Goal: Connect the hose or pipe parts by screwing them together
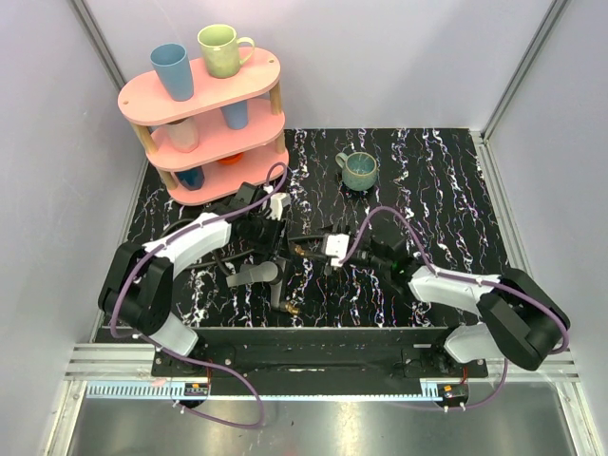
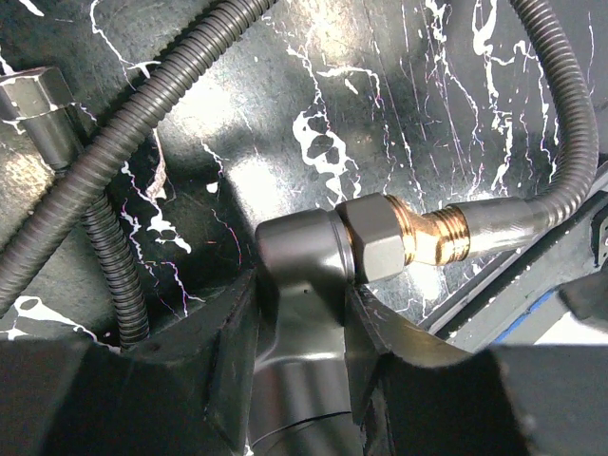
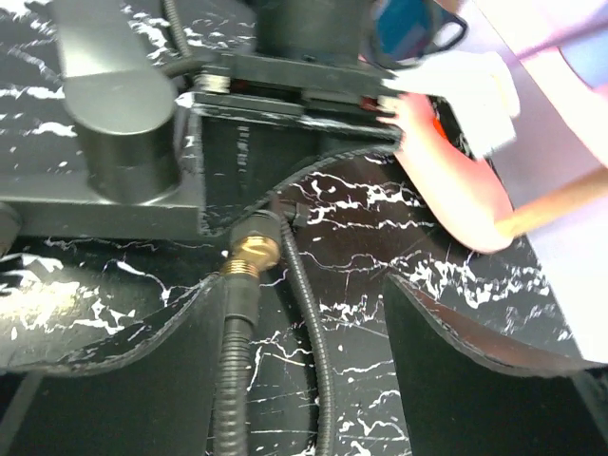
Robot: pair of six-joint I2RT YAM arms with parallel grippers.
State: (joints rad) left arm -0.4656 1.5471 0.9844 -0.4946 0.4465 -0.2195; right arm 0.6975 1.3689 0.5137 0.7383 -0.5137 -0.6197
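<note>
Left tool point(image 2: 299, 313) clamped, right tool point(image 3: 304, 285) spread open

Both arms are the same build tbh: left arm point(image 1: 185, 245) and right arm point(image 1: 456, 285) have white shells over chunky black joints, purple cables point(image 1: 382, 208) looping along them, and matte black jaws with curved edges.

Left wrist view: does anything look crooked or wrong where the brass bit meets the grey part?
Yes. The brass fitting enters the hex nut at a slant, not straight, with threads exposed, so the joint looks askew. The left gripper clamps the grey piece below. Nothing looks spilled or broken.
</note>
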